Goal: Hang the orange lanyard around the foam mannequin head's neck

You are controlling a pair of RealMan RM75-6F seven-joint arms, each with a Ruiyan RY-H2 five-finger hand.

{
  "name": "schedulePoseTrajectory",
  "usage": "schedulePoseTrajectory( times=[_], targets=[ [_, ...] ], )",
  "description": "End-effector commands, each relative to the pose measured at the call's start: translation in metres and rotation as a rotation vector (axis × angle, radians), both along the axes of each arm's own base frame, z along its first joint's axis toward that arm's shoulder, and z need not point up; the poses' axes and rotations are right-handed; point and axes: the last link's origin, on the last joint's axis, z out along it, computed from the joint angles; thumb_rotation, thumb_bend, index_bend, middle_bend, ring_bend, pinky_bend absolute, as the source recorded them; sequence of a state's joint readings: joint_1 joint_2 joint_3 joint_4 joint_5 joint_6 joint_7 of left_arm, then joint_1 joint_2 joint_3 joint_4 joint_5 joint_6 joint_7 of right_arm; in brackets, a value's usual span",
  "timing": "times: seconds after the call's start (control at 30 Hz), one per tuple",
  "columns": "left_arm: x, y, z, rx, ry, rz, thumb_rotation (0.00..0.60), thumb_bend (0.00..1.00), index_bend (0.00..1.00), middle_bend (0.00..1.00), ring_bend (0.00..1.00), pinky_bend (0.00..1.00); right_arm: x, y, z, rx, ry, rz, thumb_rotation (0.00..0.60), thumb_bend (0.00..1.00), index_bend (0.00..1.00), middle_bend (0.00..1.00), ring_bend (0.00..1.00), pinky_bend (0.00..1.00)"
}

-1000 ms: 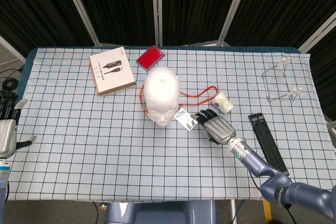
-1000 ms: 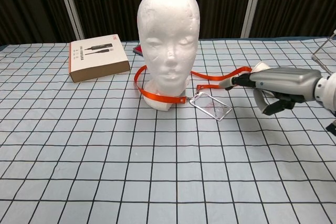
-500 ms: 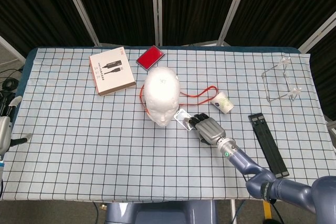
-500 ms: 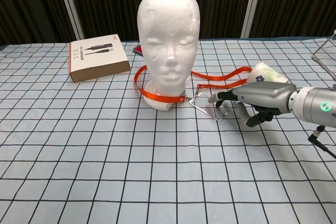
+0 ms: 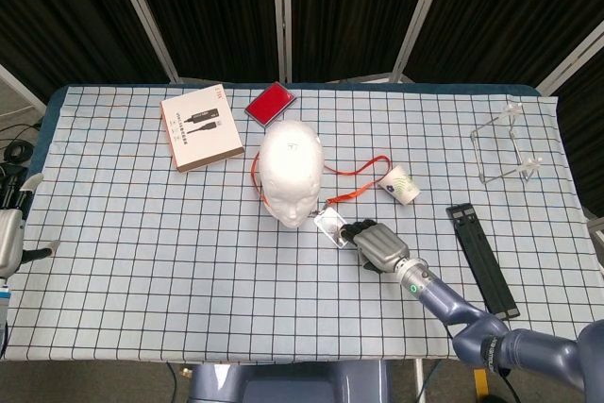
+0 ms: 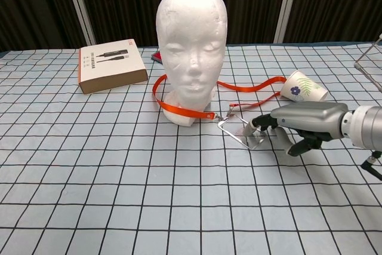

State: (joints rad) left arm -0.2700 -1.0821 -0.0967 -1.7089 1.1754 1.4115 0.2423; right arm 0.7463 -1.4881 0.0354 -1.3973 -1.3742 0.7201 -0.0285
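The white foam mannequin head [image 5: 291, 176] [image 6: 192, 46] stands upright mid-table. The orange lanyard [image 5: 354, 173] [image 6: 179, 108] curves round the front and one side of its neck base. A doubled strap trails right across the table toward the cup. Its clear badge holder [image 5: 330, 225] [image 6: 241, 132] lies in front of the head, flat on the table. My right hand [image 5: 377, 244] [image 6: 304, 125] reaches in from the right and presses on the holder with its fingertips [image 6: 263, 123]. My left hand [image 5: 9, 231] is partly cut off at the far left edge, away from everything, holding nothing.
A brown and white box [image 5: 201, 127] [image 6: 112, 65] and a red flat case [image 5: 270, 102] lie behind the head. A paper cup [image 5: 400, 184] [image 6: 305, 86] lies on its side right of the strap. Far right are a clear acrylic stand [image 5: 505, 148] and a black bar [image 5: 481, 257].
My right hand moved from beside the cup toward the near edge and dragged the badge holder with its fingertips. The holder shifted nearer and the strap pulled tighter. The left hand barely moved.
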Motion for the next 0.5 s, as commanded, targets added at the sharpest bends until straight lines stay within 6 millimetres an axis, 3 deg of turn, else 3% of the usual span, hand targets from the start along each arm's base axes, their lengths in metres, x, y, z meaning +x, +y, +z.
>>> schedulePoseTrajectory(
  times=[0.03, 0.5],
  targets=[
    [0.001, 0.000, -0.002, -0.005, 0.002, -0.004, 0.600, 0.00, 0.00, 0.00, 0.00, 0.00, -0.001, 0.012, 0.003, 0.036, 0.006, 0.010, 0.600, 1.00, 0.23, 0.27, 0.19, 0.21],
    [0.002, -0.001, -0.004, -0.011, 0.005, -0.006, 0.600, 0.00, 0.00, 0.00, 0.00, 0.00, 0.004, 0.049, 0.012, 0.171, 0.001, 0.005, 0.600, 1.00, 0.25, 0.29, 0.21, 0.22]
  ],
)
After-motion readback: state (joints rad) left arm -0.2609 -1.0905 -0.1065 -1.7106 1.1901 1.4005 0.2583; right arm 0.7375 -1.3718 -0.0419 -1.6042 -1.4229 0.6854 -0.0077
